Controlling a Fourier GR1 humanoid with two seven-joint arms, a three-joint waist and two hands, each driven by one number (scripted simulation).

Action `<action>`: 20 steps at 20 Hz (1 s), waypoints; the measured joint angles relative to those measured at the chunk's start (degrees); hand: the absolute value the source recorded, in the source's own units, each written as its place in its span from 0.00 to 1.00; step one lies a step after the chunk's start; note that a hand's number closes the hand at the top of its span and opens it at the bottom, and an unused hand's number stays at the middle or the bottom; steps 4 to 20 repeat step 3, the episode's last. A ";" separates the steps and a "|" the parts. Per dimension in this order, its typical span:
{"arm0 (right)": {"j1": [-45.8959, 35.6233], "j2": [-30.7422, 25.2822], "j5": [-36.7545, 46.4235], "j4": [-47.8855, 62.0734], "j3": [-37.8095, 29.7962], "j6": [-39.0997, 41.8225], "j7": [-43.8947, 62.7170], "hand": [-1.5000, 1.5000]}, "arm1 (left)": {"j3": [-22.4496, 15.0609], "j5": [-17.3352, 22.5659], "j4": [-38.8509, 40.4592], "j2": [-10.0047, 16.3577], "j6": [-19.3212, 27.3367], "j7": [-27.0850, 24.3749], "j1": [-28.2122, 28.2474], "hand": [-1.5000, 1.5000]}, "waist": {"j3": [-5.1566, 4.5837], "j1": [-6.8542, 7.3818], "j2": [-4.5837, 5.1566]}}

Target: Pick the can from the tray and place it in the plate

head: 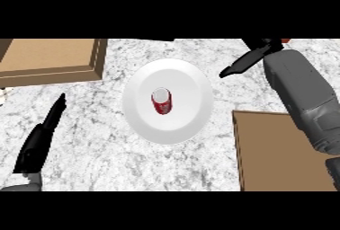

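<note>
A red can [162, 101] with a pale top stands upright in the middle of the white plate [186, 74] at the counter's centre. The brown tray [279, 152] lies at the lower right with nothing showing in it, partly covered by my right forearm. My right hand [249, 58] hovers to the upper right of the plate, its fingers straight and pointing toward the plate's rim, apart from the can. Beside the left edge my left hand [41, 137] rests open, fingers pointing up, holding nothing.
A brown wooden board or box [50, 60] occupies the upper left corner. Marbled white counter [100, 152] surrounds the plate on the left and below.
</note>
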 measured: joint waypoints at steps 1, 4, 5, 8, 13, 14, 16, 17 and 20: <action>0.09 -0.87 0.19 0.27 0.03 0.21 -0.15 0.00 | 0.04 0.15 -0.03 0.05 -0.16 -0.03 -0.15 0.50 | 0.01 0.27 0.14; 0.18 -2.12 0.32 0.71 -0.09 0.55 -0.39 0.00 | -0.32 -0.11 0.02 -0.17 -0.12 -0.15 -0.19 0.50 | 0.04 0.56 0.27; 0.18 -2.12 0.32 0.71 -0.09 0.55 -0.39 0.00 | -0.32 -0.11 0.02 -0.17 -0.12 -0.15 -0.19 0.50 | 0.04 0.56 0.27; 0.18 -2.12 0.32 0.71 -0.09 0.55 -0.39 0.00 | -0.32 -0.11 0.02 -0.17 -0.12 -0.15 -0.19 0.50 | 0.04 0.56 0.27; 0.18 -2.12 0.32 0.71 -0.09 0.55 -0.39 0.00 | -0.32 -0.11 0.02 -0.17 -0.12 -0.15 -0.19 0.50 | 0.04 0.56 0.27; 0.18 -2.12 0.32 0.71 -0.09 0.55 -0.39 0.00 | -0.32 -0.11 0.02 -0.17 -0.12 -0.15 -0.19 0.50 | 0.04 0.56 0.27; 0.18 -2.12 0.32 0.71 -0.09 0.55 -0.39 0.00 | -0.32 -0.11 0.02 -0.17 -0.12 -0.15 -0.19 0.50 | 0.04 0.56 0.27; 0.18 -2.12 0.32 0.71 -0.09 0.55 -0.39 0.00 | -0.32 -0.11 0.02 -0.17 -0.12 -0.15 -0.19 0.50 | 0.04 0.56 0.27; 0.18 -2.12 0.32 0.71 -0.09 0.55 -0.39 0.00 | -0.32 -0.11 0.02 -0.17 -0.12 -0.15 -0.19 0.50 | 0.04 0.56 0.27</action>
